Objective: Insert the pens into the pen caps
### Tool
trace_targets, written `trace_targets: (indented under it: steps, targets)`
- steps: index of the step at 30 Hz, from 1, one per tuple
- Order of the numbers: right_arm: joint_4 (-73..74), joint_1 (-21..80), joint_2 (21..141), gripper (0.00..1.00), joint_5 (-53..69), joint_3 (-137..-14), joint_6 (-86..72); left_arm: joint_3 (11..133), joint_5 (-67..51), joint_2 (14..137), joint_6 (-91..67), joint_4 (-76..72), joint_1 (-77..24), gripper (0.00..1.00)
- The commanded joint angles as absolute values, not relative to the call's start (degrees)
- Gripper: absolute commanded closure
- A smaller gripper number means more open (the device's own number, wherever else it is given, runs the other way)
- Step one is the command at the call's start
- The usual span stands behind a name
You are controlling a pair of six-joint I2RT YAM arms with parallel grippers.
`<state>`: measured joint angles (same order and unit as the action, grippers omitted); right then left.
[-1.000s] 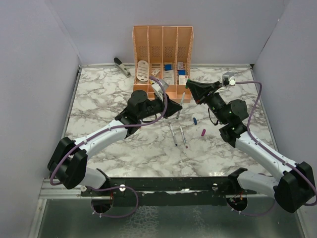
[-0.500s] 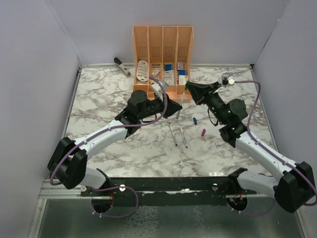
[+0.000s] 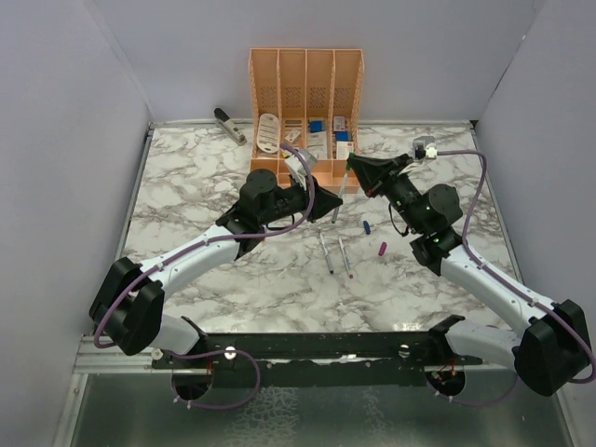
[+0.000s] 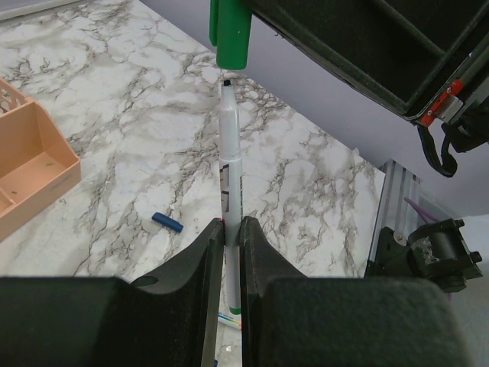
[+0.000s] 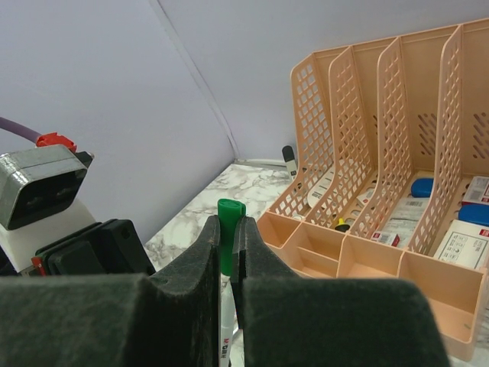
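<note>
The left gripper is clamping one pen, its tip sitting just under the one green cap that the right gripper is pinching. Two more pens are lying mid-frame on the surface, near one blue cap and one magenta cap.

Top camera high behind the near edge, looking down across the whole table to the far edge, left wrist camera close, facing the right edge, right wrist camera close, facing the far-left corner, both sharing the pen and green cap.
</note>
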<state>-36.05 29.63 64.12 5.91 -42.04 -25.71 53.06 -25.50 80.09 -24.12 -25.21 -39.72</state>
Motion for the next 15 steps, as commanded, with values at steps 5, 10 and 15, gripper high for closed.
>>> trace_targets:
  steps: [5, 10, 15]
  targets:
    - [-34.8, 29.6, 64.0, 0.99, 6.7, -41.9, -26.0, 53.1, -25.2, 78.8, -23.4, -27.1, -39.7, 1.0]
    - [-33.7, 29.6, 63.9, 0.99, 7.1, -41.7, -26.0, 53.1, -25.2, 78.8, -23.3, -27.0, -39.7, 1.0]
    - [-33.0, 29.6, 64.0, 0.99, 7.4, -41.3, -26.4, 53.2, -25.3, 79.0, -23.3, -27.1, -39.7, 1.0]
